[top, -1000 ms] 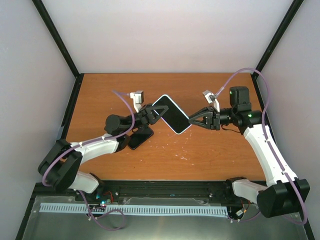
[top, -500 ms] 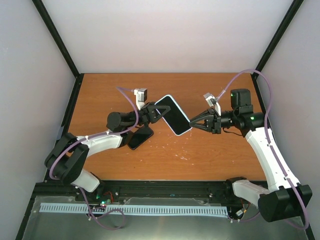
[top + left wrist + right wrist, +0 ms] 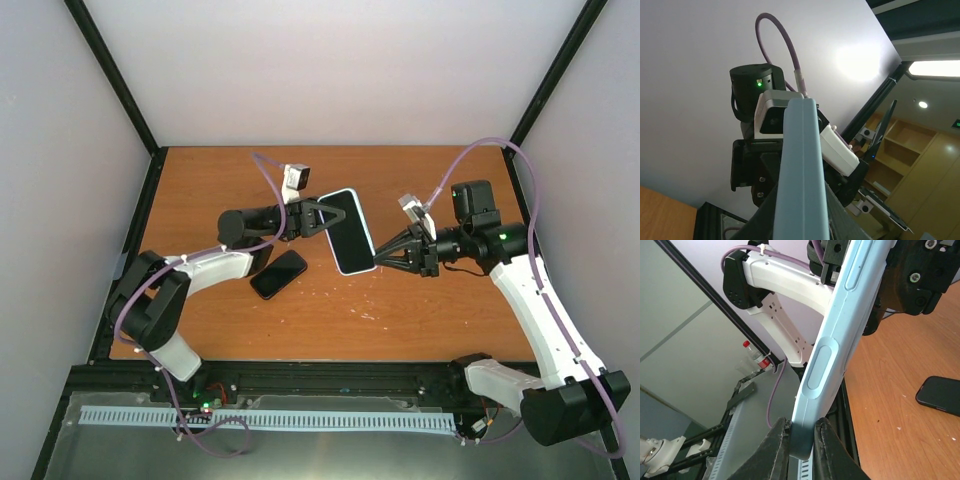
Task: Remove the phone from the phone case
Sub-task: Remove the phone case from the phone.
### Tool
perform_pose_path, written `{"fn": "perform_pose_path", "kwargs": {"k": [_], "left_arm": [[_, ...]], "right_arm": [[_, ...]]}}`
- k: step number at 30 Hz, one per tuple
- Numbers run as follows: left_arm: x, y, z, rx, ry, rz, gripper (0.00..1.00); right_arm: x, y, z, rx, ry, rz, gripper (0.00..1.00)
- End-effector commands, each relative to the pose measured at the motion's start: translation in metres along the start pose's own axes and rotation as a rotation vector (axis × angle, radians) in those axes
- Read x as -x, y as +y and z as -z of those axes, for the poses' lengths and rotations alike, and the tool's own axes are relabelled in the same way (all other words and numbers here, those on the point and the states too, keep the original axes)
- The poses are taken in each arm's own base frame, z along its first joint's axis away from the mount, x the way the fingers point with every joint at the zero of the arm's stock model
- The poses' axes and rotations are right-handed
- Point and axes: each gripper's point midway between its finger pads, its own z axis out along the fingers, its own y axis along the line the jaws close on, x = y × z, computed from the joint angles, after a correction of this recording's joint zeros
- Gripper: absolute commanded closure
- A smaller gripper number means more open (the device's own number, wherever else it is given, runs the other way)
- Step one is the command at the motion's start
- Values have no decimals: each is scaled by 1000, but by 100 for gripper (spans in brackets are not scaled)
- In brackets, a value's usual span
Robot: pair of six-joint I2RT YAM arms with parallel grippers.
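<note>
The case [image 3: 345, 232] hangs over the table [image 3: 200, 190] centre, left gripper [image 3: 322, 212] clamped on its far end, right gripper [image 3: 380, 258] pinching its near end. A black phone [image 3: 278, 274] (lying flat) sits left of centre, just beside the left arm

Matt phone case [image 3: 822, 362] (smooth plastic)

A pale blue phone case [image 3: 801, 180] fills the centre edge-on, rising from the near bottom. At its far end sits the right arm [image 3: 751, 92], green light lit, with a white wrist camera [image 3: 771, 114] and a purple cable [image 3: 782, 35] looping above. A sliver of orange worktop [image 3: 660, 215] shows low on the left.
</note>
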Motion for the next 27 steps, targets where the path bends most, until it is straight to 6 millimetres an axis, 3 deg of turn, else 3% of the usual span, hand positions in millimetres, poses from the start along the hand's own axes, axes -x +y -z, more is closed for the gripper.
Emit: {"fn": "perform_pose_path", "kwargs": {"k": [1,10,16,21,27], "left_arm": [[7,-71,-1,-202,-26,-221,100],[0,-112,-12,-288,3,-194,100],[-7,-132,-25,-355,20,-201,100],[-8,-127,-24,-336,6,-194,100],[-11,-114,-23,-286,-5,-193,100]], "right_arm": [[18,36,-4,123,-22,235,97],[28,23,-6,53,-8,330,97],[30,-7,-8,-48,12,304,97],[38,-29,-7,-158,10,229,96],[37,-28,-4,-206,5,218,88]]}}
